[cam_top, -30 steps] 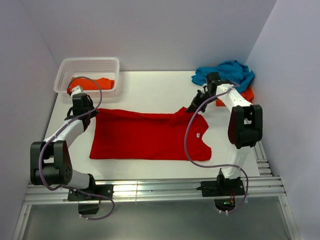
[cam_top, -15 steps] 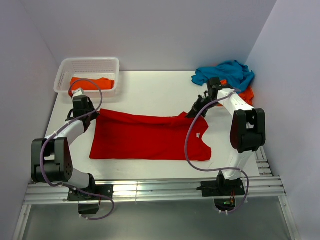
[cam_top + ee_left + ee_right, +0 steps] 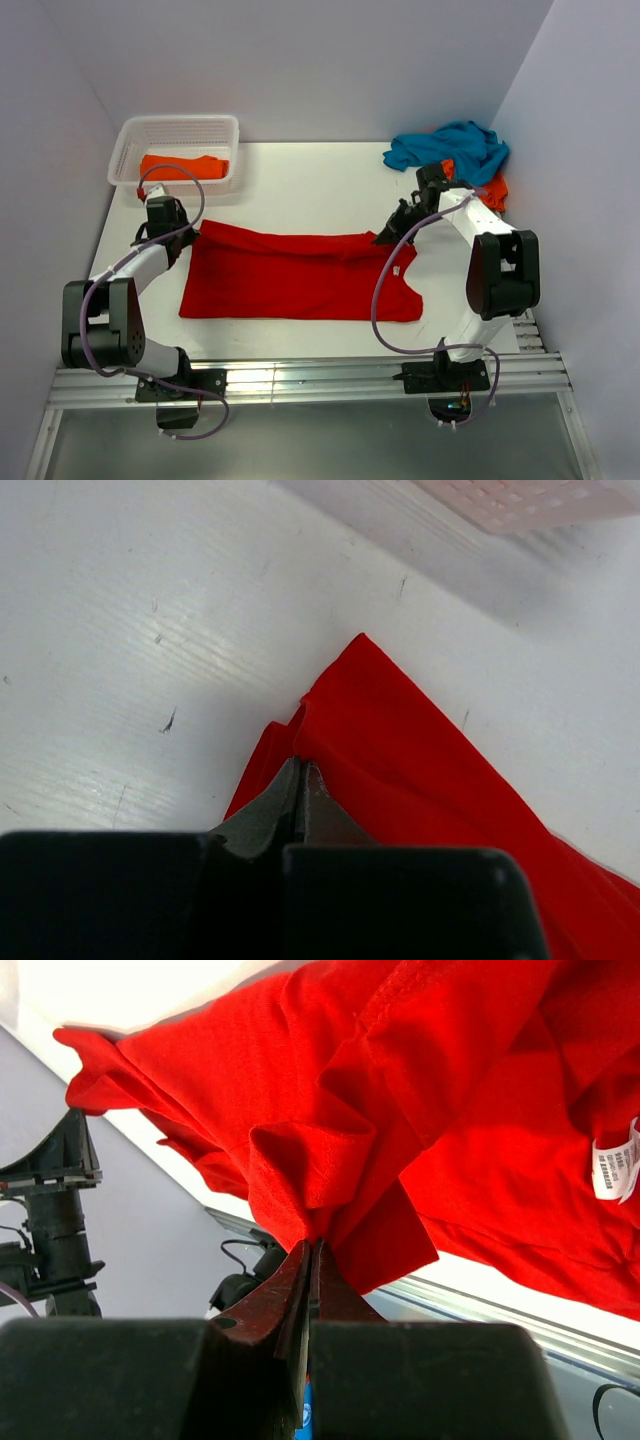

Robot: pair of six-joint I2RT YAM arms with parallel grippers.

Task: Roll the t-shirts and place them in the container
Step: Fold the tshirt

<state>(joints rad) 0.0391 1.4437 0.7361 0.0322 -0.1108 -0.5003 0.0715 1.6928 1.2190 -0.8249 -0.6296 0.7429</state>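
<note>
One red shirt, two orange shirts, one teal shirt.

Tabletop, far middle: bare band between basket and teal t-shirt; open passage.
Far-left corner: basket, raised lattice walls, close to left wall.
Far-right corner: teal t-shirt heaped by right wall.
Centre: red t-shirt, flat and low; left pincer clamped on its far-left corner, right pincer on its far-right edge, arms occupying both side margins.
Near edge: narrow bare strip before rail.
</note>
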